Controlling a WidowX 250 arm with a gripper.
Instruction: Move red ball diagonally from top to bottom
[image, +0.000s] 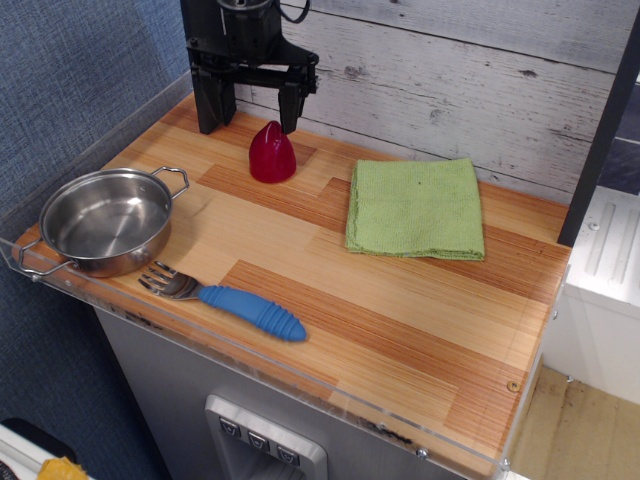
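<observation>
The red ball (271, 153) is a glossy dark-red teardrop standing upright on the wooden counter (330, 270) near the back left, in front of the plank wall. My gripper (250, 112) is black and hangs open behind and slightly left of the ball, close to the wall. Its right finger (290, 108) shows just above the ball's tip; its left finger blends with the dark post behind. The fingers do not touch the ball and hold nothing.
A steel pot (105, 220) sits at the left front edge. A fork with a blue handle (240, 308) lies in front of it. A folded green cloth (415, 208) lies at the back right. A dark post (205, 65) stands behind the gripper.
</observation>
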